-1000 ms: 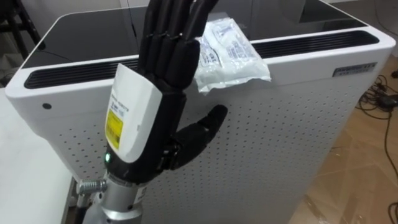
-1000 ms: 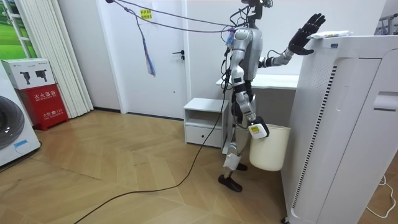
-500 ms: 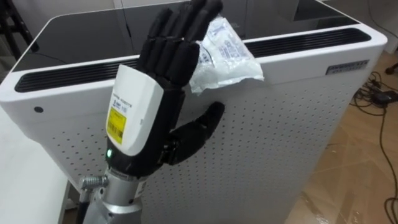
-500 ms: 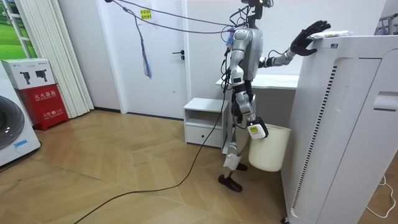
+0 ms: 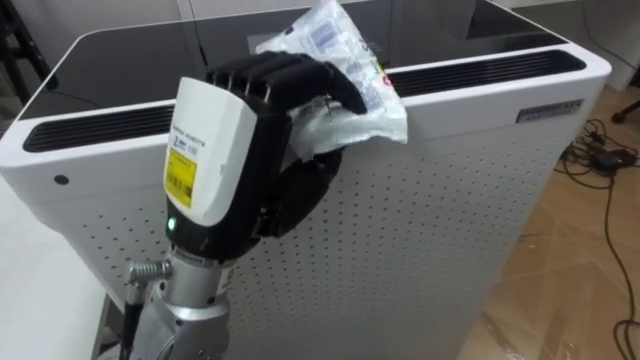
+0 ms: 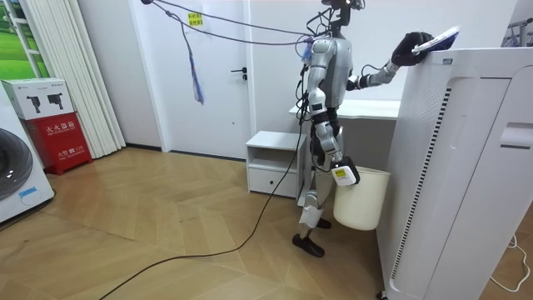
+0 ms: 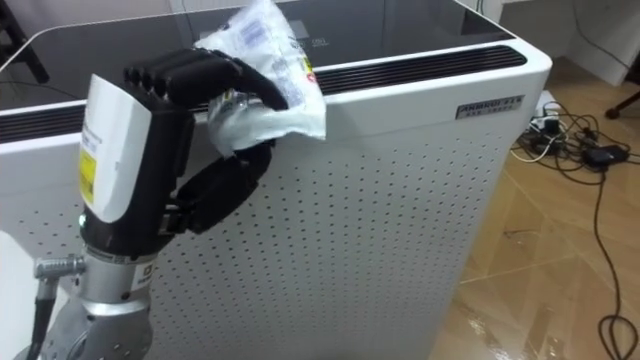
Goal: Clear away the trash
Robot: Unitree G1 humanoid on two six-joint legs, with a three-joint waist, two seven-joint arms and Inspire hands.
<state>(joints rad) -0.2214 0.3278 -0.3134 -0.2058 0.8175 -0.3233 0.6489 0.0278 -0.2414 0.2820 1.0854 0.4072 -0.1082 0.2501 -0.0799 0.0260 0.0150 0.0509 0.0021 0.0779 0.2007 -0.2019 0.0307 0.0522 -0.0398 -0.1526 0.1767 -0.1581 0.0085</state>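
The black left hand [image 5: 250, 140] curls round the crinkled clear plastic packet [image 5: 352, 72], hiding its near half, and the left eye view's top edge cuts its upper corner. In the room view the right hand [image 6: 342, 174] is too small to tell whether it touches the cream plastic bin [image 6: 364, 205].

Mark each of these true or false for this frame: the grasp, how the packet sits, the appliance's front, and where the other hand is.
1. The left hand has its fingers curled round the plastic packet. True.
2. The packet lies flat on top of the white appliance. False: it is tilted up in the hand's grip at the appliance's front top edge.
3. The appliance's front panel is perforated with small holes. True.
4. The right hand is raised over the appliance. False: in the room view it hangs low, next to a white bin by the robot's legs.
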